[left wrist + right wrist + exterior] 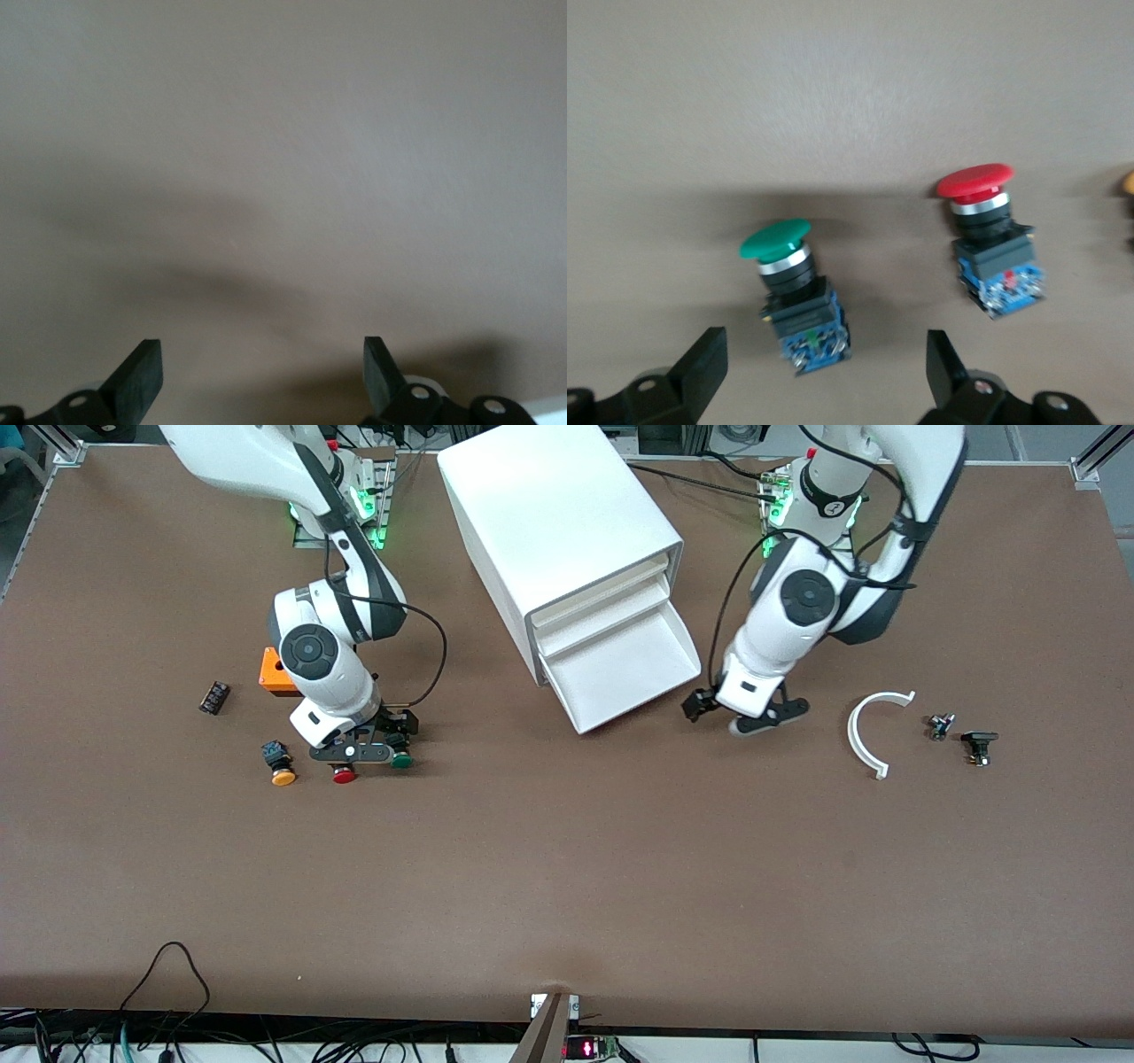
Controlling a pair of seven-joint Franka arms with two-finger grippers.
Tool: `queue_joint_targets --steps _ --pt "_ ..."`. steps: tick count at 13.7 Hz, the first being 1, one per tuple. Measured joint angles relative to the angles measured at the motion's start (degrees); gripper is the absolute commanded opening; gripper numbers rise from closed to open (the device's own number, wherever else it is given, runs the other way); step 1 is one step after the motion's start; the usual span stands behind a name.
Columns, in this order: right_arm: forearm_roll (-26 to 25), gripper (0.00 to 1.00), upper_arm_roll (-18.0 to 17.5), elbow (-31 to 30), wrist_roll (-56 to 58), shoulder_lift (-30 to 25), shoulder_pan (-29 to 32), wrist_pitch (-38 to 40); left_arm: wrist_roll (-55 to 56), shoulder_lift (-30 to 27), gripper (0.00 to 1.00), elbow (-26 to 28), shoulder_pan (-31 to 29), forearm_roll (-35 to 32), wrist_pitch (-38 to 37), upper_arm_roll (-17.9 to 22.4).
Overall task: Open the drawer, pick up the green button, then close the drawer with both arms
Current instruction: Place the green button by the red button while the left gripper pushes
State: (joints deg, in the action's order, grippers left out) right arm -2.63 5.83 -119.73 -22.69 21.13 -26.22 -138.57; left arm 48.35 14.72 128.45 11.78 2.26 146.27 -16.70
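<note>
Button [793,288]: lies on its side between the wide-open right gripper [819,376] fingers, cap toward 12 o'clock (red one beside).
Left gripper [263,376]: wide open, empty, moving by the open drawer [620,669].

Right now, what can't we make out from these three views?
- Front view: the green-capped push button is partly covered by the right claw.
- Front view: the bottommost white tray drawer is pulled out; its back part sits hidden inside the big white box cabinet.
- Left wrist view: the open left claw shows only bare brown table.
</note>
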Motion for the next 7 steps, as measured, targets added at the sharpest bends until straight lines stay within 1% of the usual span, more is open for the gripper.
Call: queue_joint_targets --steps 2,4,6,7 --pt "0.00 1.00 -0.18 5.06 -0.51 -2.80 -0.03 9.44 1.53 1.19 1.00 0.06 1.98 0.00 0.39 -0.02" --pt "0.00 1.00 -0.23 11.79 -0.63 -4.38 -0.03 19.63 1.73 2.22 1.00 0.08 3.25 0.00 0.39 -0.03" --pt "0.00 1.00 -0.26 17.93 -0.65 -4.68 -0.03 27.16 1.95 3.16 1.00 0.09 4.28 0.00 0.42 -0.56" --pt "0.00 1.00 -0.25 20.52 -0.65 -4.67 -0.02 29.65 2.27 3.44 1.00 0.12 4.36 0.00 0.42 -1.47"
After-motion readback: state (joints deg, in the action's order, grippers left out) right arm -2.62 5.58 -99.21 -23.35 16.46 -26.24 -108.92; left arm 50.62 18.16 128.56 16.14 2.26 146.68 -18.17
